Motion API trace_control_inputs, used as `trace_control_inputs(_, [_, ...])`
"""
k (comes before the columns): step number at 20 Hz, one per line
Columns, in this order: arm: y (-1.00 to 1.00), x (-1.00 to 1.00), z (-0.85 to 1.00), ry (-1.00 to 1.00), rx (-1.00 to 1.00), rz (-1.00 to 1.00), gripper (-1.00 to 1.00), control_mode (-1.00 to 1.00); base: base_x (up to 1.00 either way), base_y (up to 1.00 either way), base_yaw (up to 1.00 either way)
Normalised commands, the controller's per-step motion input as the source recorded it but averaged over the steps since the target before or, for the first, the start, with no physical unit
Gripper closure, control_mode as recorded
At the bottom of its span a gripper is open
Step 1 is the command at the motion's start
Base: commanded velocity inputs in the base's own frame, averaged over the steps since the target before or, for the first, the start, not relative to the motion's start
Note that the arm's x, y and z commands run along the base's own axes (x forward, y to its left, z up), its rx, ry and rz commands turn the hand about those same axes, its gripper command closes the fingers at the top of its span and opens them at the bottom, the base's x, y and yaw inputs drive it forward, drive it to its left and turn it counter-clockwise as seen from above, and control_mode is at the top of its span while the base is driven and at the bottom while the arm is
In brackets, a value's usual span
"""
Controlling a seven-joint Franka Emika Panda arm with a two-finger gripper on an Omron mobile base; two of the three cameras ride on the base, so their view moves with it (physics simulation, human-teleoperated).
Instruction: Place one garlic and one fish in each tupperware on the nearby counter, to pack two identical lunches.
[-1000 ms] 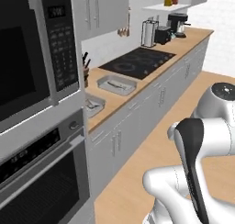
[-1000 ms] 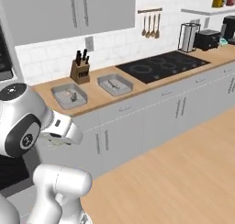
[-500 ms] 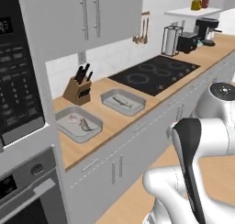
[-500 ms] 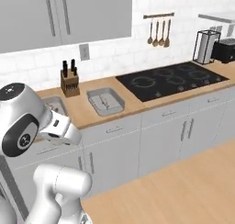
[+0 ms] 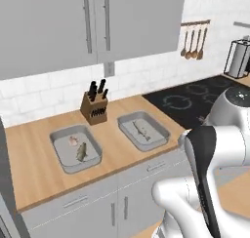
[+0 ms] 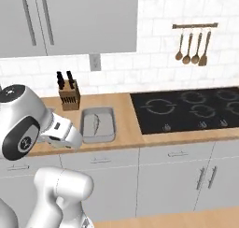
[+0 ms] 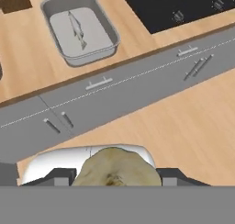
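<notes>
While gripper [image 7: 112,179] seemingly clamps garlic [image 7: 114,169], fingertips mostly hidden

Garlic [image 7: 114,169] between fingers [image 7: 62,178]; trays [image 5: 75,148] fish-filled.

You get bright, even, flat rendered light with no glare. Shadows are faint, just soft shading inside each tupperware [image 5: 75,148] on the counter [image 5: 29,154] (edges slightly soft, low resolution). The hand view looks sharpest, without edge distortion.
</notes>
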Motion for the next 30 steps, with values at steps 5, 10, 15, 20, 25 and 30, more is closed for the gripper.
trace_control_inputs(5, [0.00, 0.00, 0.00, 0.00, 0.00, 0.00, 1.00, 1.00, 0.49, -0.48, 0.69])
trace_control_inputs(10, [0.00, 0.00, 0.00, 0.00, 0.00, 0.00, 1.00, 1.00, 0.69, -0.08, 0.21])
trace_control_inputs(15, [0.00, 0.00, 0.00, 0.00, 0.00, 0.00, 1.00, 1.00, 0.41, 0.00, 0.01])
trace_control_inputs(20, [0.00, 0.00, 0.00, 0.00, 0.00, 0.00, 1.00, 1.00, 0.21, -0.02, 0.03])
trace_control_inputs(25, [-0.08, 0.11, -0.09, 0.00, 0.02, 0.02, 1.00, -1.00, 0.12, -0.01, 0.00])
trace_control_inputs(30, [-0.17, 0.84, -0.42, 0.02, 0.08, 0.07, 1.00, -1.00, 0.00, 0.00, 0.00])
